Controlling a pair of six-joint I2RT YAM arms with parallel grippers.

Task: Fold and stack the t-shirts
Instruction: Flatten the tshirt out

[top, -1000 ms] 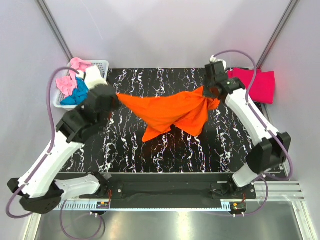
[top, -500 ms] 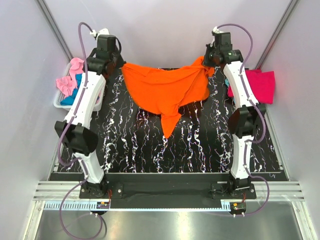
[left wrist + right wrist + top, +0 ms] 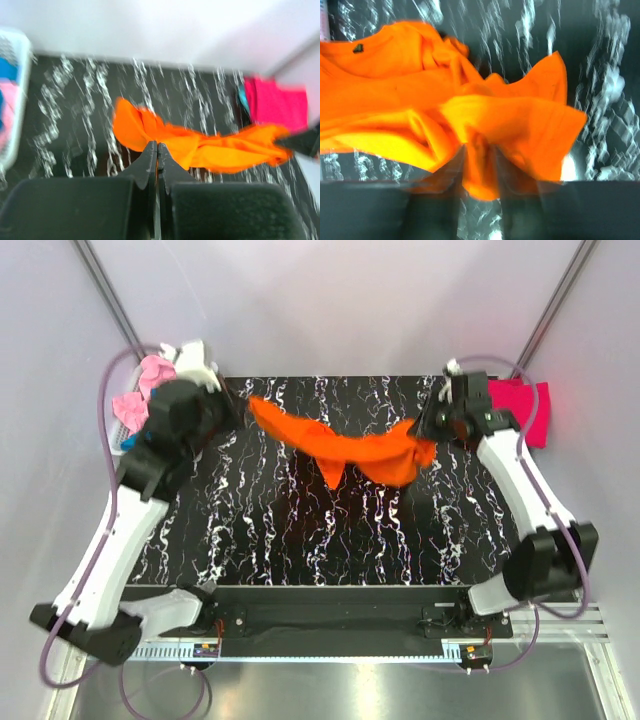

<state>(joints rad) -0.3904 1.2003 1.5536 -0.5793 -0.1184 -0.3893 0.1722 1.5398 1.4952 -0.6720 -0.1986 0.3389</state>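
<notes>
A black table [image 3: 300, 530] veined with white marbling fills the middle of a small booth with pale lavender-grey walls [image 3: 320, 310]. Slim metal struts [image 3: 105, 290] run up the two rear corners. A silver rail [image 3: 330, 650] lies along the table's near edge, where both arm bases are bolted.

An orange t-shirt [image 3: 345, 448] is stretched as a sagging, bunched band across the rear half of the table, held up between the two arms. A pointed flap droops from its middle; whether it touches the marble cannot be told. The left gripper [image 3: 232, 408] pinches the shirt's left end, and its wrist view shows the jaws pressed together with cloth caught at their tips. The right gripper [image 3: 425, 430] holds the right end; its wrist view is blurred, but orange cloth is wadded between the two fingers.

At the rear left, a white lattice basket [image 3: 15, 37] holds a light pink t-shirt [image 3: 150, 372] and a teal blue t-shirt [image 3: 6, 69]. At the rear right, a crimson-pink t-shirt [image 3: 522, 410] lies on the table's corner, reaching over its edge, partly behind the right arm.
</notes>
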